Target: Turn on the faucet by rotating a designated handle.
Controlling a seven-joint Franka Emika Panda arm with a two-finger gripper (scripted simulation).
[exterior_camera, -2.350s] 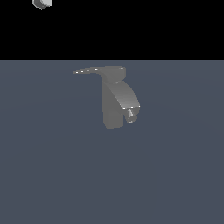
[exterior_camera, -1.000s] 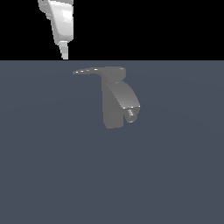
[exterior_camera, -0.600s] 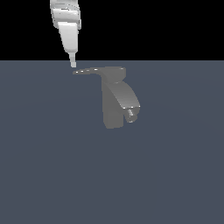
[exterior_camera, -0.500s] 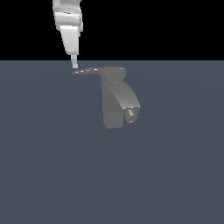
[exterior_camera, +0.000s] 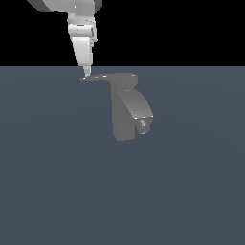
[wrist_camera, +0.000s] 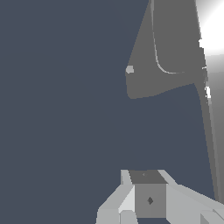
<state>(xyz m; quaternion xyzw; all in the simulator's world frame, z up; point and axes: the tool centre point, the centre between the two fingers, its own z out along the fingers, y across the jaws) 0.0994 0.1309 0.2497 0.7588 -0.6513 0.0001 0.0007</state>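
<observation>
The grey faucet (exterior_camera: 125, 112) stands upright in the middle of the exterior view, its thick spout curving down to a small nozzle (exterior_camera: 142, 125). The thin flat handle (exterior_camera: 95, 77) juts from the top cap toward the exterior view's left. My gripper (exterior_camera: 87, 73) comes down from above, its fingers pressed together into one narrow tip. That tip is just behind the handle, near its pointed end. In the wrist view the gripper (wrist_camera: 148, 192) is at the frame's edge, with the faucet (wrist_camera: 170, 43) beyond it and the handle (wrist_camera: 211, 140) seen as a thin strip.
A flat dark blue-grey floor (exterior_camera: 57, 182) surrounds the faucet. The white arm (exterior_camera: 79, 28) reaches down from the upper part of the exterior view.
The gripper has descended from the top edge and shifted toward the exterior view's right, to just behind the handle's tip. The handle and faucet look unmoved.
</observation>
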